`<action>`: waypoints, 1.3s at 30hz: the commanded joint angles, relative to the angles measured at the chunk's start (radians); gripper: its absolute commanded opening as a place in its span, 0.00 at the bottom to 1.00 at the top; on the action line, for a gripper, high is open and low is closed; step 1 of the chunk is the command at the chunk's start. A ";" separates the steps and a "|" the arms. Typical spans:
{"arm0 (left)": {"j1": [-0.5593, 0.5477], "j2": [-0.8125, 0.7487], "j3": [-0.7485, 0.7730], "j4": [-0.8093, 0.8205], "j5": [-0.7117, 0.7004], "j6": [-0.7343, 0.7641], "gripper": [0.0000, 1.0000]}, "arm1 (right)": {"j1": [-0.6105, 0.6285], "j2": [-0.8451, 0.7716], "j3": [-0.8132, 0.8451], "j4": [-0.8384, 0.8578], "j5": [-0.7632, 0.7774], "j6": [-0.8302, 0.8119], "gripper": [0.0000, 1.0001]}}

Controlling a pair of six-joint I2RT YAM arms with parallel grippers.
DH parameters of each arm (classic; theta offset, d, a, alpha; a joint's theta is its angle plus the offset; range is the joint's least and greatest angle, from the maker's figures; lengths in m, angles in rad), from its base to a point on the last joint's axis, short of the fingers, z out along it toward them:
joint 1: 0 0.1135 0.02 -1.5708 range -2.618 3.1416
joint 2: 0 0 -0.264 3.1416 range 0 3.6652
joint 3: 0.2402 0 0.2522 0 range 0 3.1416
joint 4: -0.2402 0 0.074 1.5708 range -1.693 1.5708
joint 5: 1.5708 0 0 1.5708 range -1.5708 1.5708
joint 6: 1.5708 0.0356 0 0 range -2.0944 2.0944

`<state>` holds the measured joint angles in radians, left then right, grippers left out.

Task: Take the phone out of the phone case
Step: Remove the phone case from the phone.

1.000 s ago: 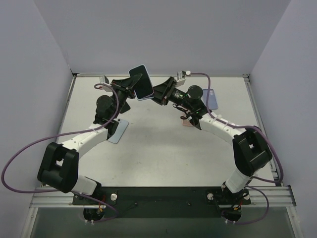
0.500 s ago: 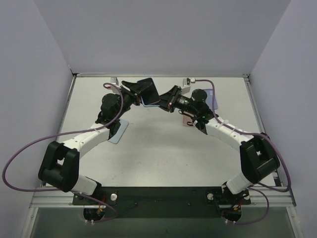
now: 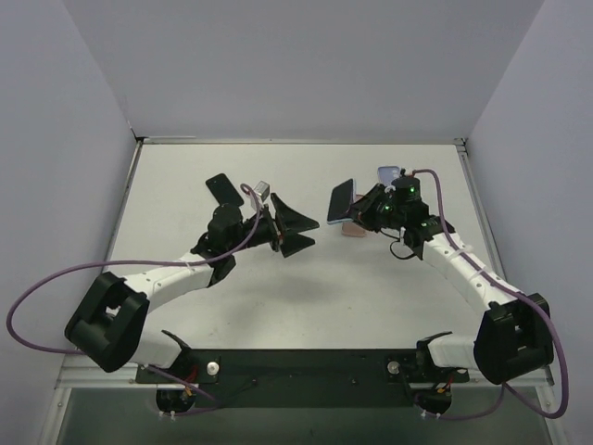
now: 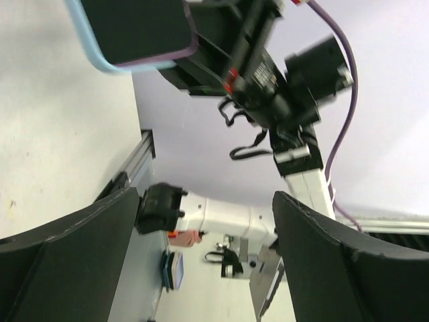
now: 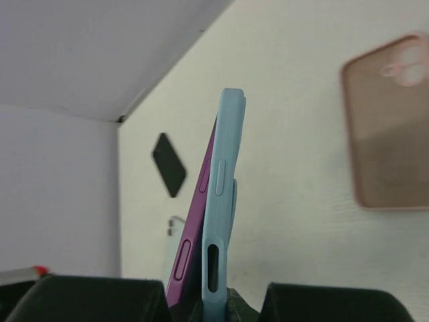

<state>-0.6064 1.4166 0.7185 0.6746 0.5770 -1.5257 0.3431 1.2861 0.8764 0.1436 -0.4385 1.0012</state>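
Here we see the left gripper point(image 3: 298, 232) spread wide, empty | right gripper point(image 3: 359, 210) clamped on the purple slab phone point(image 5: 192, 225), partly out of its light-blue soft case point(image 5: 226, 181), above the white table point(image 3: 306, 297)

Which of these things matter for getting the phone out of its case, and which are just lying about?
In the job: purple phone, light-blue case partly off it, right gripper shut on the case, left gripper open nearby.
Lying about: black phone, pink case, bluish item at the back right.
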 commanded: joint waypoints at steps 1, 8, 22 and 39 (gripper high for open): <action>-0.003 -0.143 -0.059 0.031 0.080 0.094 0.93 | 0.000 -0.054 -0.027 -0.235 0.161 -0.191 0.00; 0.016 -0.292 -0.113 -0.367 -0.041 0.278 0.93 | 0.264 -0.041 0.027 -0.475 0.582 -0.377 0.00; 0.091 -0.292 -0.292 -0.369 -0.101 0.298 0.92 | 0.628 0.310 0.108 -0.527 0.926 -0.340 0.00; 0.022 0.033 -0.199 -0.218 -0.103 0.443 0.87 | 0.545 0.375 -0.148 -0.062 0.560 -0.289 0.00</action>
<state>-0.5491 1.3766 0.4187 0.3866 0.4923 -1.1770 0.9409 1.5547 0.8433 -0.1837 0.3866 0.6453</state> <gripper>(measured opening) 0.880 0.110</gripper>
